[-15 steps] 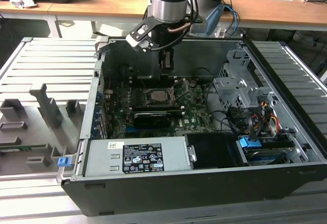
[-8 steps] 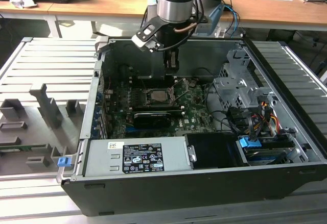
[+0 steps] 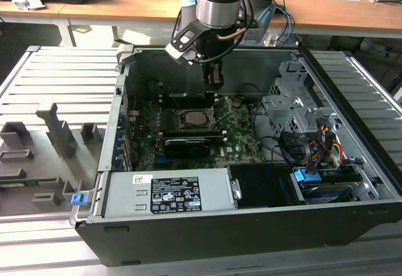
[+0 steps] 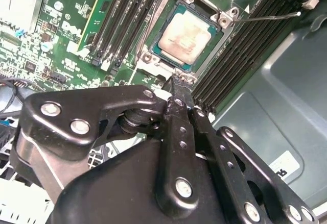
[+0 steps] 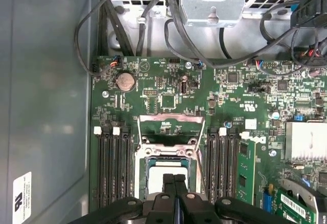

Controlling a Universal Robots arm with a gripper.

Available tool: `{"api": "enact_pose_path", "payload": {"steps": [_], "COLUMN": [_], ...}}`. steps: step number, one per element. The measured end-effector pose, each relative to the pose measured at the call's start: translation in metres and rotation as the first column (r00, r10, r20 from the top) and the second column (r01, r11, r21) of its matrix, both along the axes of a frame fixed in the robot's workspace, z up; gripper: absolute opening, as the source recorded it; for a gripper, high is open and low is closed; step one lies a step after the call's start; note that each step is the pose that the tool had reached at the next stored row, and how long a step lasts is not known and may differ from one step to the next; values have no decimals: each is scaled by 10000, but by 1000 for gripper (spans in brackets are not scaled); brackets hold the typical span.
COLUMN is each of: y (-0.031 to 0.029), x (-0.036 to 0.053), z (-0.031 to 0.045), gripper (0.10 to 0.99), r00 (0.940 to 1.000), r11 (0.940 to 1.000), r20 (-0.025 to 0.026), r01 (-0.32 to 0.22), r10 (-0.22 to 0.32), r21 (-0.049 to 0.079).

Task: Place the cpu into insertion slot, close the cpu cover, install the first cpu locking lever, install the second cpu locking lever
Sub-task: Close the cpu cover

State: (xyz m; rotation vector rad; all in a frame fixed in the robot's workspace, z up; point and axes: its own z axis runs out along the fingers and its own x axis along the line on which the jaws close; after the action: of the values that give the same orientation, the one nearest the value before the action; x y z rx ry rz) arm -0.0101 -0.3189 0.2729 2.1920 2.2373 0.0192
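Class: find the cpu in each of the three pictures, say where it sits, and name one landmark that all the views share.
Exterior view: the cpu lies on the motherboard, close to the tool.
Second wrist view: the cpu sits between the memory slots, just beyond the tool.
First wrist view: the cpu is partly hidden behind the tool.
Shared landmark: the shut tool.

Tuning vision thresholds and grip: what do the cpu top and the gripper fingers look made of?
The cpu top looks like bare metal: dull silver-grey and matte, with a soft, slightly smudged sheen. The gripper fingers are probably metal with a smooth black coating, judging by the glossy highlights and the bright screws set in them. Coated plastic cannot be ruled out.
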Motion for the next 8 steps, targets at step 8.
{"api": "enact_pose_path", "payload": {"steps": [8], "y": [0], "x": [22], "z": [0], "gripper": [106], "r00": [10000], "r11": [10000], "r20": [0], "r01": [-1], "r10": [1], "r21": [1]}}
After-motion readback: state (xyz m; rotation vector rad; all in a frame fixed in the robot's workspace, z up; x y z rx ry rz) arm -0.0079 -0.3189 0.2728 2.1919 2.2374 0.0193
